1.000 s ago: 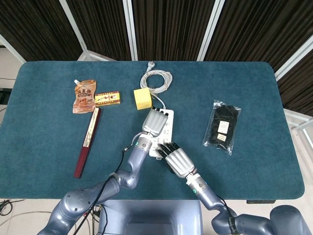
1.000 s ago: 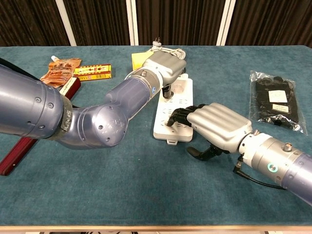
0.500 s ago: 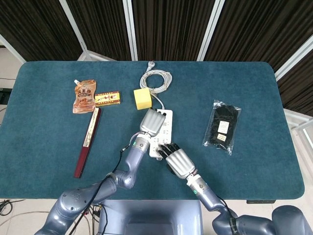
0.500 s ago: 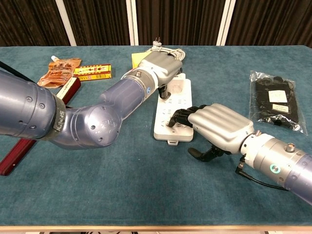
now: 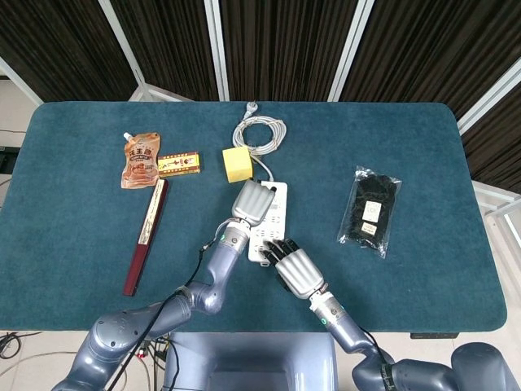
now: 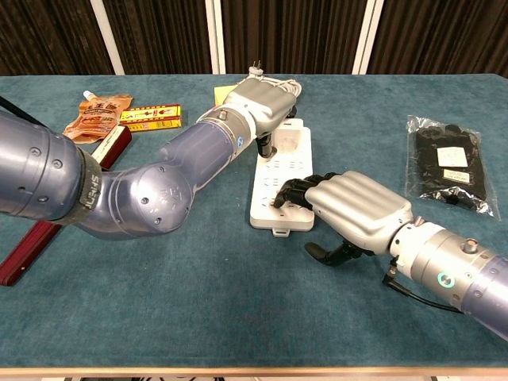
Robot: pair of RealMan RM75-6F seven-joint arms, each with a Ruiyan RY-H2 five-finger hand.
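1. The left hand [image 5: 251, 201] covers the far left part of the white plastic power strip [image 5: 273, 220]; what its fingers grip there cannot be told.
2. The right hand [image 6: 357, 206] hides the strip's near right corner.
3. Print on the orange foil pouch [image 5: 141, 160] is too small to read.

Both arms are glossy blue-grey, each robot hand [image 6: 262, 107] [image 6: 349, 210] silver-backed with black fingers, a small green light at the right wrist.
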